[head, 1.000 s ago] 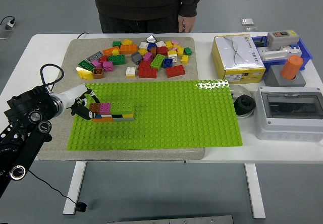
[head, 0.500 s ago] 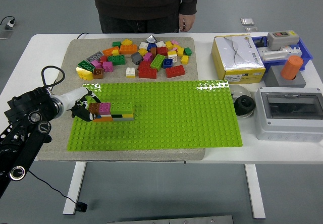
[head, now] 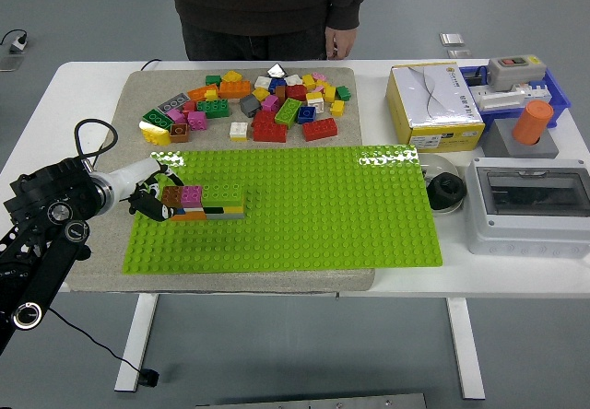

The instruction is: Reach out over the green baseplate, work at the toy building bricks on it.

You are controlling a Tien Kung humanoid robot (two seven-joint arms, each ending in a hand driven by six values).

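Observation:
The green baseplate point(head: 323, 206) lies on a grey mat at the middle of the table. Near its left edge stands a small stack of bricks point(head: 210, 202): brown, pink and lime green on top, orange, black and grey below. My left hand point(head: 149, 199) comes in from the left and is right at the stack's left end, by the brown brick. It is too small to tell whether it holds the brick. My right arm is out of view.
A pile of loose coloured bricks point(head: 267, 105) lies on the mat behind the baseplate. A person stands at the far side, one hand point(head: 339, 42) hanging at the table edge. A yellow box point(head: 433, 107), black knob point(head: 448, 191), grey enclosure point(head: 527, 204) and blue tray point(head: 556, 91) stand right.
My left hand has barely moved at the stack's end. The stack has not moved.

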